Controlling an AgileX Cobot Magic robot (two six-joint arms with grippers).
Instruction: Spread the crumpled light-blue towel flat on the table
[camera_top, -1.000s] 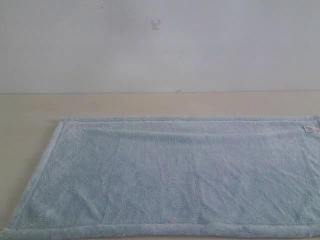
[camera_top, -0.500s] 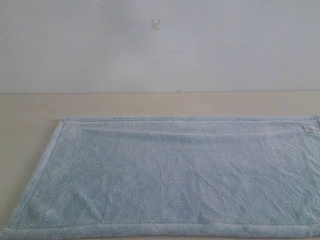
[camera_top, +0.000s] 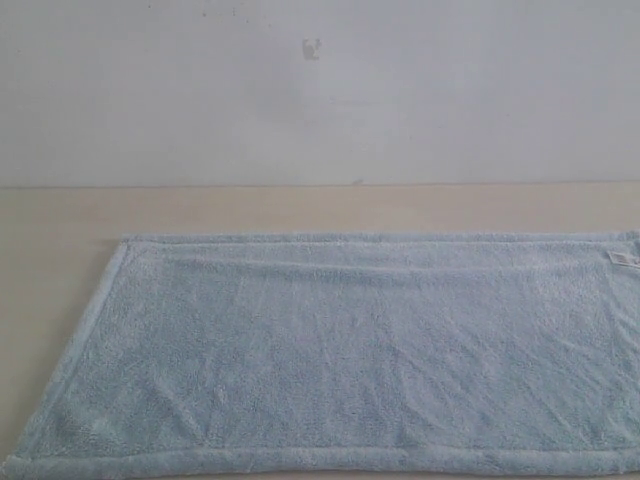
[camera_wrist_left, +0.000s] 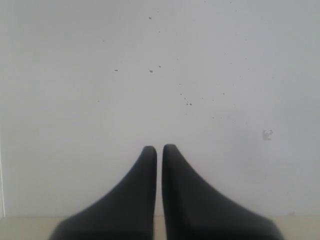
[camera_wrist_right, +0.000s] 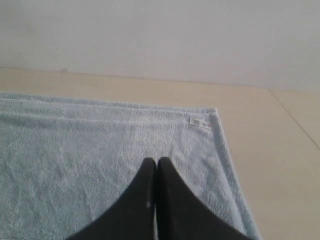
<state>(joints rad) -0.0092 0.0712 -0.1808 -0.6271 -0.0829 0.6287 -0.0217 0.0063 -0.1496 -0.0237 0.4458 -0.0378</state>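
The light-blue towel (camera_top: 350, 350) lies spread flat on the beige table (camera_top: 300, 208), its hem border showing along the far and left edges and a small white tag (camera_top: 622, 258) at the right. Neither gripper appears in the exterior view. In the right wrist view my right gripper (camera_wrist_right: 156, 161) is shut with nothing in it, raised over the towel (camera_wrist_right: 75, 150) near the corner with the tag (camera_wrist_right: 200, 123). My left gripper (camera_wrist_left: 159, 148) is shut and empty, pointing at the white wall; no towel shows in that view.
A white wall (camera_top: 320, 90) with a small mark (camera_top: 312, 48) stands behind the table. Bare table (camera_wrist_right: 270, 150) runs beyond the towel's right edge, and a strip of bare table lies left of the towel (camera_top: 50, 270).
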